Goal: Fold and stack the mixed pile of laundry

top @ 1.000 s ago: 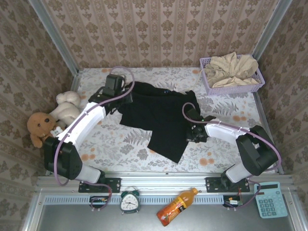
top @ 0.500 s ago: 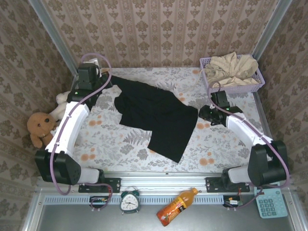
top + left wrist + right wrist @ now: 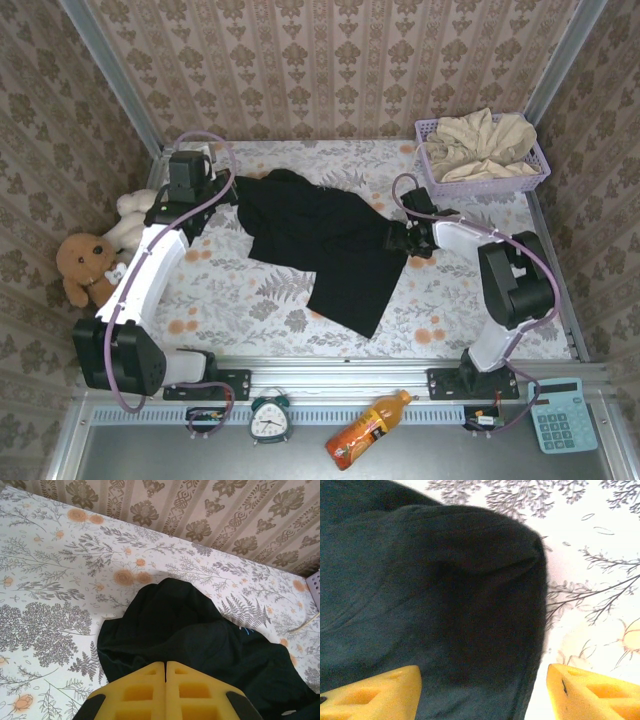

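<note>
The black T-shirt (image 3: 320,235) lies spread mostly flat across the middle of the table, its long axis running from about 11 o'clock to 5 o'clock in the top view. Its 11 o'clock end is bunched into a raised, rounded hump (image 3: 175,610); a tiny blue mark shows near its edge at 3 o'clock of that hump. Its 3 o'clock edge is folded into a soft ridge (image 3: 485,545). The beige-cream garment (image 3: 485,140) sits crumpled in a heap inside the lavender basket (image 3: 440,185) at the table's 2 o'clock corner, well apart from the shirt.
</note>
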You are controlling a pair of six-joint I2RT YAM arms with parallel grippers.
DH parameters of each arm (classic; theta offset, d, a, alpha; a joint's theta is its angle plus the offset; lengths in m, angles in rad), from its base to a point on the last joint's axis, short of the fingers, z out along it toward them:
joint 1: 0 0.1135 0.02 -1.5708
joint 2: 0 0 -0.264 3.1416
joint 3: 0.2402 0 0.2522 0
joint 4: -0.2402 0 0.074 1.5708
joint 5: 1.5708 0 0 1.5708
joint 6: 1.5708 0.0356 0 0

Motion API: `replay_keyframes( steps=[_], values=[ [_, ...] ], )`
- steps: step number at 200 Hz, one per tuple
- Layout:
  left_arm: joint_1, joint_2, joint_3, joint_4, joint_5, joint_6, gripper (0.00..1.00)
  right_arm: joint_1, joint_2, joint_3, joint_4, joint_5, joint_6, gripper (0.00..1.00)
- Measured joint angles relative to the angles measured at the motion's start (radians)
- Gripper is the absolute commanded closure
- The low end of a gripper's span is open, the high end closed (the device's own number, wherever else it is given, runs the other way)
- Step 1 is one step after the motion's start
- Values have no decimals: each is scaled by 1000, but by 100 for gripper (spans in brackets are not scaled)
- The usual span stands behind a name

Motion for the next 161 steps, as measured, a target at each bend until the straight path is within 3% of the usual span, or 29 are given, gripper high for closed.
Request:
replay_keyframes(
  steps=[49, 60, 82, 135, 161],
  values=[
    [0, -11, -6, 1, 7, -3, 100, -4, 153, 208, -4, 90, -47, 36],
    [1, -13, -6, 2, 7, -3, 100, -4, 174, 234, -6, 100, -64, 51],
    [11, -14, -6, 3, 7, -3, 100, -4, 217, 289, -13, 107, -102, 100],
    [54, 12, 39, 5, 18, -2, 100, -5, 228, 396, -60, 106, -166, 100],
    [85, 66, 156, 3, 23, -2, 100, -13, 235, 598, -143, 83, -204, 100]
  ],
)
